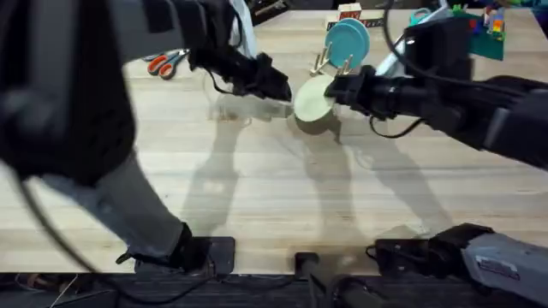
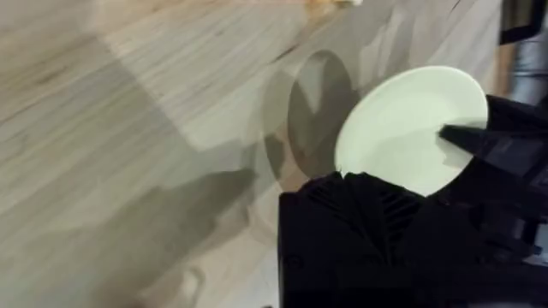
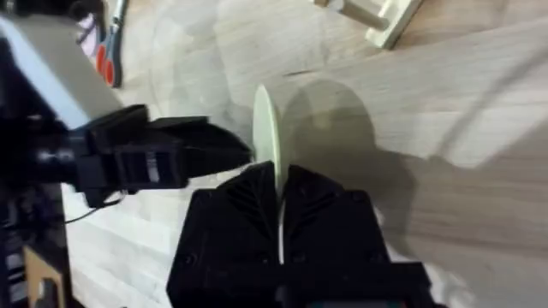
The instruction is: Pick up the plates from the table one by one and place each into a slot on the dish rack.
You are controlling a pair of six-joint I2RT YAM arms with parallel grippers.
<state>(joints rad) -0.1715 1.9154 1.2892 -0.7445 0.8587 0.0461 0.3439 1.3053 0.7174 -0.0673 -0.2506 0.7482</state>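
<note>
My right gripper [image 1: 344, 89] is shut on the rim of the pale cream-yellow plate [image 1: 312, 101] and holds it tilted above the table [image 1: 257, 188], just in front of the dish rack [image 1: 326, 62]. In the right wrist view the plate [image 3: 266, 128] stands edge-on between my fingers [image 3: 248, 197]. Two turquoise plates stand upright in the rack. My left gripper [image 1: 278, 88] hovers close to the cream plate's left edge; from the left wrist the plate [image 2: 402, 128] lies just beyond it, with the right gripper [image 2: 467, 141] on its rim.
Orange-handled scissors [image 1: 163, 62] lie at the back left of the table. Boxes and colourful items [image 1: 479, 30] sit along the far edge behind the rack. A corner of the rack [image 3: 377, 17] shows in the right wrist view. Bare wood spreads across the front.
</note>
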